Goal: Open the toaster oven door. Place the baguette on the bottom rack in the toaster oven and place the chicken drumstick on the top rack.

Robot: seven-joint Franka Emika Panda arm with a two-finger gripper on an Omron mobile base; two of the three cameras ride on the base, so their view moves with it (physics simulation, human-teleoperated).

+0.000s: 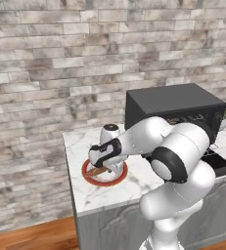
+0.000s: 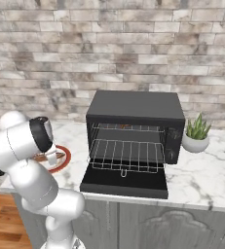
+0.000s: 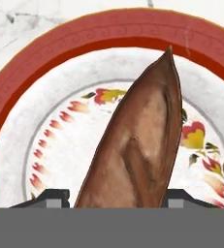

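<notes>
1. Claw [image 3: 117,198] points down over a red-rimmed plate [image 1: 87,174] on the marble worktop [image 1: 134,180]; its two dark tips flank the baguette [image 3: 142,145], one on each side, seemingly gripping it, though contact can't be confirmed.
2. Baguette, in the hand view, runs from 6 o'clock between the tips up to a pointed end near 1 o'clock, over the plate's flowered white centre.
3. Oven [image 2: 136,104] stands on the worktop at 3 o'clock from the plate, well apart from it.
4. Door [image 2: 123,185] lies folded down flat and open.
5. Top rack [image 2: 128,128] and bottom rack [image 2: 126,155] show inside; something small and brownish sits on the top rack, too small to identify.
6. Potted plant [image 2: 196,133] stands just beside the oven at its 3 o'clock.
</notes>
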